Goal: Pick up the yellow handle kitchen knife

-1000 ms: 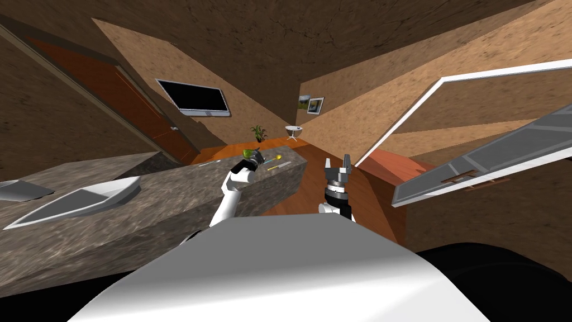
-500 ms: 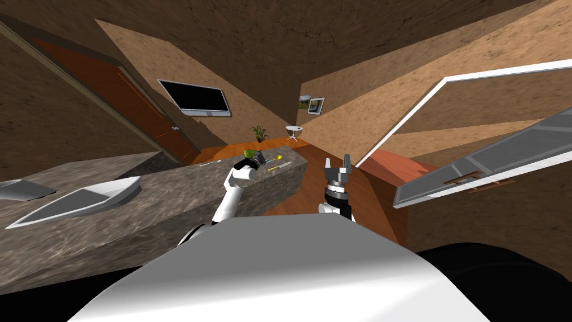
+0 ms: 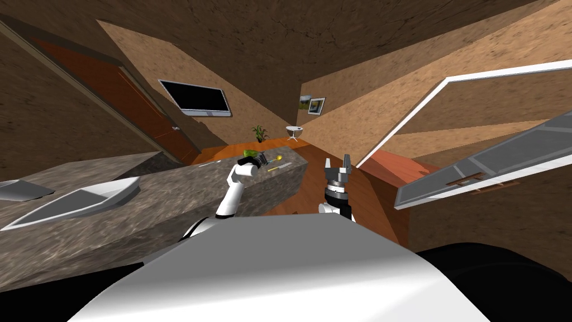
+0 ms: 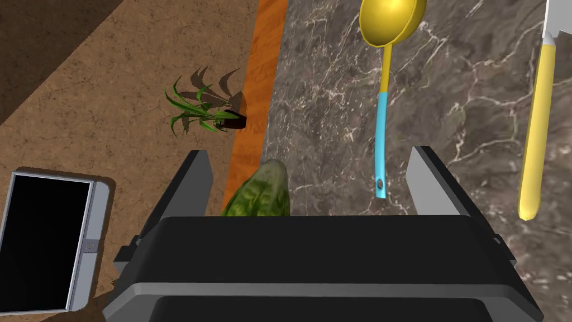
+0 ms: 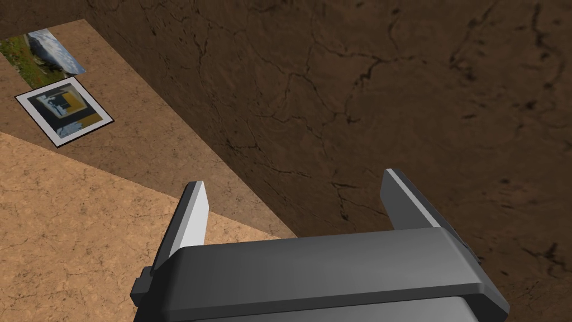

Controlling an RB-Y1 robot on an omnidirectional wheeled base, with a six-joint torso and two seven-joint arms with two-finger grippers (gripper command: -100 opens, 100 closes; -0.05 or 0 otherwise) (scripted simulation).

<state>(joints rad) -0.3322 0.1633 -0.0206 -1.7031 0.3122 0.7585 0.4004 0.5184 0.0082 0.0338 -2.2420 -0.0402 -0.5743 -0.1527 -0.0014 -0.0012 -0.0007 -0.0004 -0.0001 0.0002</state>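
Left end effector, in the head view, hovers over the counter's far end, the knife lying just beside it; the right end effector hangs off the counter. In the left wrist view the fingers stand apart around a ladle and a green vegetable, with the knife's yellow handle outside them. Closing here would likely catch the ladle or push the vegetable off the edge. The blade is mostly cut off. In the right wrist view the fingers stand apart, empty.

One yellow-handled knife, one yellow ladle, one green vegetable, one potted plant, one screen and two pictures
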